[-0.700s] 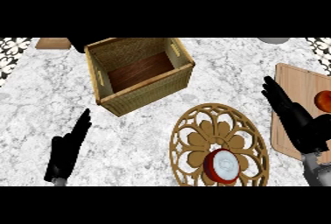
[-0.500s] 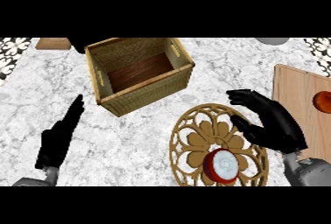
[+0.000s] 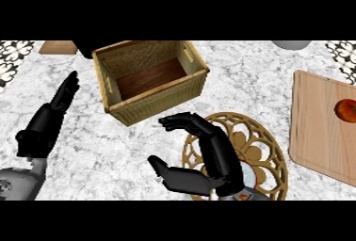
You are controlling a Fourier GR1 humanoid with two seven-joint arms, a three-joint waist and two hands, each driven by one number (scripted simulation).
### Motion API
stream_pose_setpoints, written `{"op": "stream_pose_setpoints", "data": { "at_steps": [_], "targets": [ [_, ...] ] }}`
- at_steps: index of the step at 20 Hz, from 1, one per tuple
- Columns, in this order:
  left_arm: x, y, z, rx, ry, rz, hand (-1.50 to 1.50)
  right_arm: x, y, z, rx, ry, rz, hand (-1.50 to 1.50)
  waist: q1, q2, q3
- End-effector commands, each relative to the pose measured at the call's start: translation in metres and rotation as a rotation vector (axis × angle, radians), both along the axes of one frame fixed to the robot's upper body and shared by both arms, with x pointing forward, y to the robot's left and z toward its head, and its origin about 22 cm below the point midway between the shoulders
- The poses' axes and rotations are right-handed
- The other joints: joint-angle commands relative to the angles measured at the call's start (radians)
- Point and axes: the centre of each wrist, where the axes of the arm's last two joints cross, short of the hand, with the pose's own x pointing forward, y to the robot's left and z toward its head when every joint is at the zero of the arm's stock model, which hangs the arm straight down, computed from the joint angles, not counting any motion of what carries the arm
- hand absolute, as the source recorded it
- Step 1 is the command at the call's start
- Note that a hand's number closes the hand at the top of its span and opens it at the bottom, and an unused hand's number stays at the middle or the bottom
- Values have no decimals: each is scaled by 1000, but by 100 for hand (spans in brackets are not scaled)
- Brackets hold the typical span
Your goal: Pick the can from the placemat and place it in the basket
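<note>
Right robot hand [image 3: 208, 155] over the round openwork placemat [image 3: 268, 141], palm facing left, fingers bent at the tips toward the basket, thumb spread low and to the left. Whether anything sits inside that curl — cannot tell. Can [image 3: 242, 195] nearly hidden beneath the wrist; only a sliver of red and pale metal showing at the mat's lower edge, so presumably not yet lifted from the placemat.

Judging by kind: rigid, light, smooth-sided cylinder — apt to slip or topple if nudged off-centre, unlikely to crush. Best taken around the side wall, about mid-height, thumb opposite fingers, kept upright on the way over.

Wicker basket [image 3: 149, 80] up and to the left of the mat, close beside it, open top, dark wooden floor bare. Walls tall enough to need a clear lift before lowering in.

Left robot hand [image 3: 52, 117] further left on the marbled desk [image 3: 118, 155], fingers straight, holding nothing, resting. Wooden cutting board [image 3: 316, 127] off to the right, with a red round fruit [image 3: 345, 109] at its far edge.
</note>
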Motion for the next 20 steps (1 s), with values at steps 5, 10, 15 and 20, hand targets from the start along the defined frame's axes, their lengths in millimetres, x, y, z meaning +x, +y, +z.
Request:
{"op": "stream_pose_setpoints", "data": {
  "at_steps": [5,10,15,20],
  "targets": [
    [6,12,8,13,-14,14,0,31,0,19,-471,-156,-251,-150,-45,-21,-13],
    [1,18,3,29,8,32,0,60,-33,37,-950,-88,-239,-150,-47,-30,-17],
    [3,14,2,27,-1,17,0,52,-23,72,-1307,0,11,-150,-27,-19,-14],
    [9,19,13,23,-24,19,0,37,-8,120,-1473,118,203,-150,-25,-8,-7]
  ]
}}
